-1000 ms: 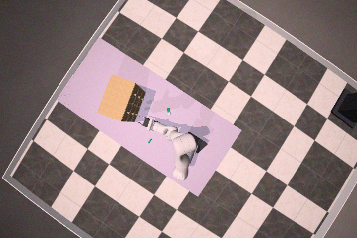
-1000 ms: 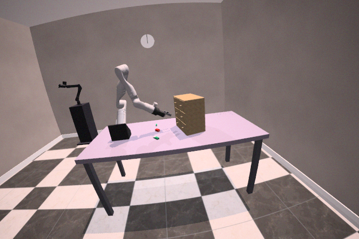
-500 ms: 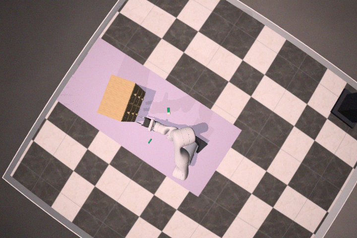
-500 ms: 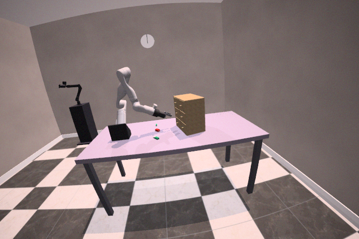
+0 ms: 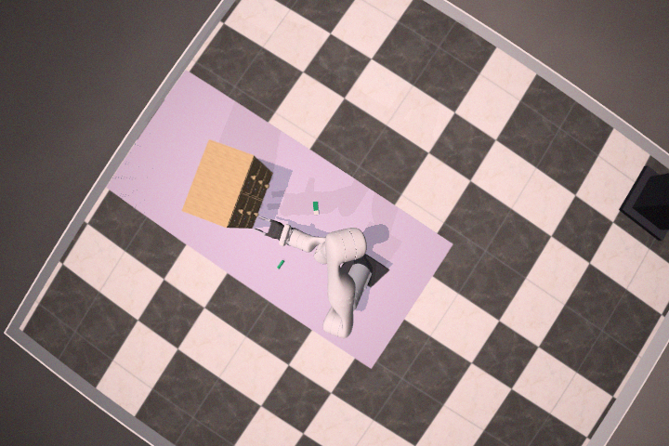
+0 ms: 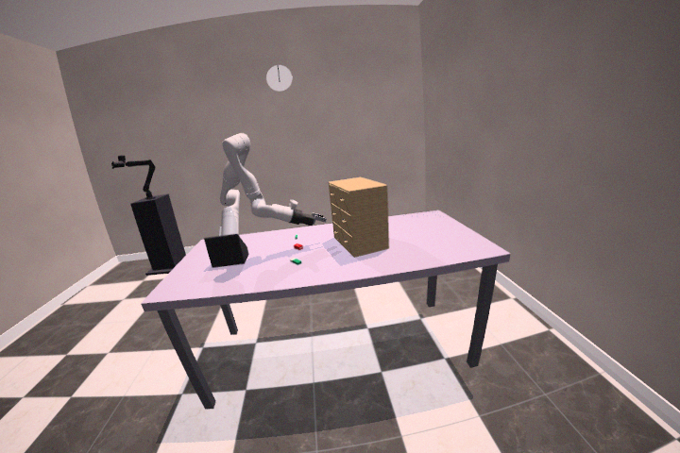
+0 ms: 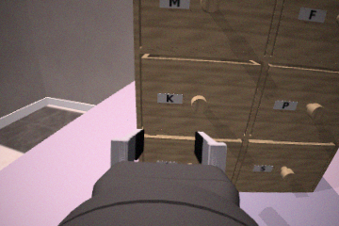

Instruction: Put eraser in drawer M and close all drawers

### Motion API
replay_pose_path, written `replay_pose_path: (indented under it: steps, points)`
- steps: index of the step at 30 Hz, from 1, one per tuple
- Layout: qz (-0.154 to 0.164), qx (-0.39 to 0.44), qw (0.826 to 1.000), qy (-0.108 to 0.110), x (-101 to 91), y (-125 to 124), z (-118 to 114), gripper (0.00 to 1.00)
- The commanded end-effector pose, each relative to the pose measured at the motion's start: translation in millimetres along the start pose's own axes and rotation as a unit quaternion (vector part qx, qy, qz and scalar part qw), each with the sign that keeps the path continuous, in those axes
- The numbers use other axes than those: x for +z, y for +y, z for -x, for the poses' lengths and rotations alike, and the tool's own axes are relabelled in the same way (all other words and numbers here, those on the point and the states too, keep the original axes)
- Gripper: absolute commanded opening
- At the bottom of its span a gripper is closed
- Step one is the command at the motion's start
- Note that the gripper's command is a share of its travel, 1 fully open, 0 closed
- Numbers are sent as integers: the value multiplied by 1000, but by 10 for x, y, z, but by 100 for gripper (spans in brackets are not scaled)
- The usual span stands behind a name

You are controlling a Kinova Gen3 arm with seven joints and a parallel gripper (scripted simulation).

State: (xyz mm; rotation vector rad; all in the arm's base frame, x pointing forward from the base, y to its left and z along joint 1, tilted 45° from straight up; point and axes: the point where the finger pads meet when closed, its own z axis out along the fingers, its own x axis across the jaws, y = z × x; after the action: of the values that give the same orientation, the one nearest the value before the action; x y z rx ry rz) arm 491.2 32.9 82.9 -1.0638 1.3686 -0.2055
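Observation:
The eraser, apparently the green block with a white end (image 5: pixel 316 207) (image 6: pixel 296 261), lies flat on the table in front of the chest. The chest (image 5: pixel 219 184) (image 6: pixel 370 219) stands upright. Its drawer M (image 7: pixel 196 30) is at the upper left in the wrist view, cut by the frame's top edge, with its round knob (image 7: pixel 209 5) partly in view. The drawers in view look pushed in. My gripper (image 5: pixel 256 223) (image 6: pixel 324 217) (image 7: pixel 169 141) is open and empty, in front of the chest's left column. In the wrist view it shows below the knob of drawer K (image 7: pixel 198 101).
A small green piece (image 5: pixel 281 264) (image 6: pixel 297 236) and a red block (image 6: pixel 297 245) lie on the table (image 5: pixel 150 157) (image 6: pixel 432 240). The red block is hidden in the top view. Drawers F (image 7: pixel 314 38), P (image 7: pixel 290 124) and S (image 7: pixel 266 181) form the right column.

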Motion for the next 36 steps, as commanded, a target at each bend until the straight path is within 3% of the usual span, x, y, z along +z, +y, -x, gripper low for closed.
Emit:
replay_pose_path:
  steps: [1,36]
  points:
    - [-7,4,1000,-1,24,47,21,100]
    - [-46,5,999,0,91,61,4,100]
